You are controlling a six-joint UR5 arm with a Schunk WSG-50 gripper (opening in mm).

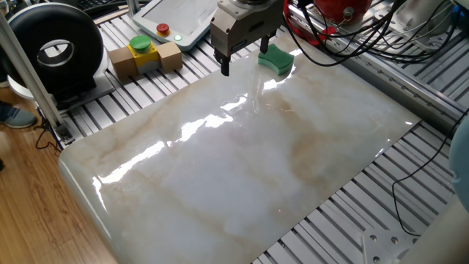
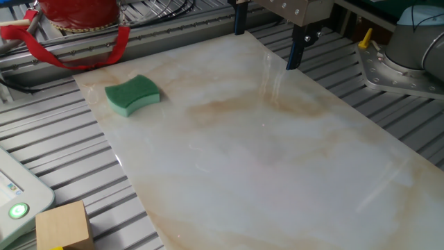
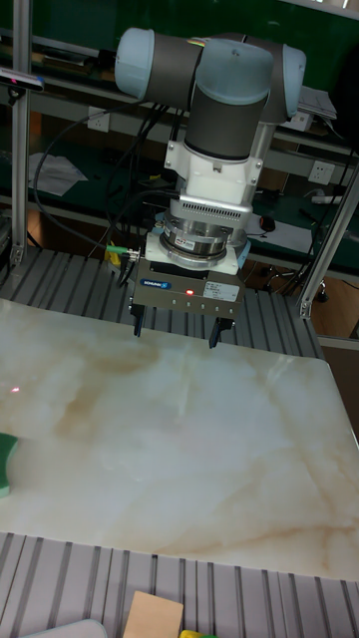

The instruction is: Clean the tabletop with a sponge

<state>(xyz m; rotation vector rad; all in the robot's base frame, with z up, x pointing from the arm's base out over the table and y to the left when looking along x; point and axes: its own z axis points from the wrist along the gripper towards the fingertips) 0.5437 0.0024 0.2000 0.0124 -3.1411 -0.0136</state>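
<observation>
The marble tabletop (image 1: 242, 169) (image 2: 263, 160) (image 3: 170, 449) fills the middle of each view. A green sponge (image 1: 276, 59) (image 2: 132, 95) lies flat on one of its corners; in the tall fixed view only the sponge's edge (image 3: 5, 464) shows at the left border. My gripper (image 1: 242, 62) (image 2: 267, 43) (image 3: 176, 334) hangs open high above the slab near its edge, fingers pointing down, nothing between them. It is apart from the sponge, well off to its side.
A cardboard box with a yellow-and-green button (image 1: 141, 48) and a black round device (image 1: 55, 48) stand on the ribbed frame beyond the slab. A teach pendant (image 1: 172, 22), a red object (image 2: 76, 14) and loose cables (image 1: 344, 29) lie near the sponge's corner.
</observation>
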